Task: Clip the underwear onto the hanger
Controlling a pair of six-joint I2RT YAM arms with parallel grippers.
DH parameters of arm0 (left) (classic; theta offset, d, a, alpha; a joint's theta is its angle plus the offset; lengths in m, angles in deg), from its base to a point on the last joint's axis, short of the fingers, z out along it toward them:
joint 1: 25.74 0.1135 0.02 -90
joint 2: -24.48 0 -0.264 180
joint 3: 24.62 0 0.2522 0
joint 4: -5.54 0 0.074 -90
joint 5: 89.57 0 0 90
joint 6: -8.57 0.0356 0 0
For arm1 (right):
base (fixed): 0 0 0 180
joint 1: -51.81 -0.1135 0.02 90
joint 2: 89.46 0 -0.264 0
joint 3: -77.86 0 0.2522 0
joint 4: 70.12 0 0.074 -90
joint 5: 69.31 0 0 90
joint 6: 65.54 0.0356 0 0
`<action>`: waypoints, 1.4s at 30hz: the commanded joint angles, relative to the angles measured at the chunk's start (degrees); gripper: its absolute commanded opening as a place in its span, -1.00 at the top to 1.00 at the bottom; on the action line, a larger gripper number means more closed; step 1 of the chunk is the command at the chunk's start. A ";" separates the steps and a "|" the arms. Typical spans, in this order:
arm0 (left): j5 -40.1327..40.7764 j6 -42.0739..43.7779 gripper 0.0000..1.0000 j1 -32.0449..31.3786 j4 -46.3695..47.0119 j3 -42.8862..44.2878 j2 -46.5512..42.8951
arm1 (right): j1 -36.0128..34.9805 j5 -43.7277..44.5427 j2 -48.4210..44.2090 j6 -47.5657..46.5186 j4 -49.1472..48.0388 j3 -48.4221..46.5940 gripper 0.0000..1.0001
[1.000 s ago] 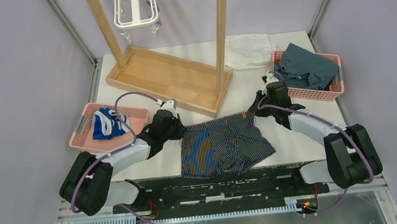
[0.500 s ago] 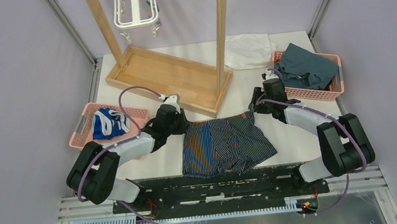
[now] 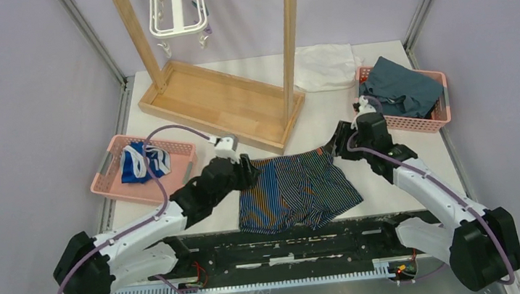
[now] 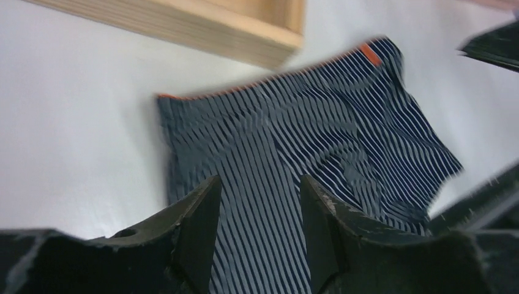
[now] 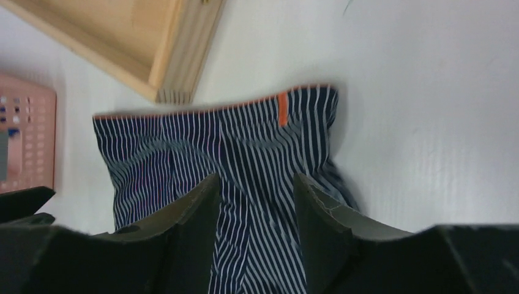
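Underwear (image 5: 183,147) flat on bench (image 5: 416,110), waistband twd wooden rack base (image 5: 153,43); R gripper (image 5: 256,184) fingers apart, empty.

The white desk (image 3: 326,114) carries five things. The underwear (image 3: 294,191) lies spread flat near its front edge, waistband toward the back. Just behind it sits the rack (image 3: 220,104), its wooden tray base set at a slant. A pink basket (image 3: 125,194) rests at the left edge, another basket (image 3: 415,125) at the right. A white cloth (image 3: 325,66) lies at the back.

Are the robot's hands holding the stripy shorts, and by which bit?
No. The left gripper and right gripper are both open, holding nothing; the underwear lies loose on the table.
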 commanded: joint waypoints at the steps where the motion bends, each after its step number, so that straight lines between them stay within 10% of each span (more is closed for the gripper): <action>1: 4.63 -6.83 -0.12 -10.71 4.17 -3.00 2.68 | -3.36 -6.73 -2.59 6.99 0.71 6.47 -0.11; 11: 3.60 -11.61 -0.01 -17.91 9.32 -7.36 11.14 | -5.75 -4.78 1.28 8.64 -0.77 13.03 -0.11; 27: 3.74 -22.57 0.00 -19.84 -1.49 -18.66 -0.92 | -7.53 2.01 -8.08 14.58 15.00 17.25 -0.19; 42: 12.84 -14.33 -0.29 -19.80 -14.76 -4.97 -14.96 | -7.80 9.63 -32.43 0.84 13.64 4.66 -0.46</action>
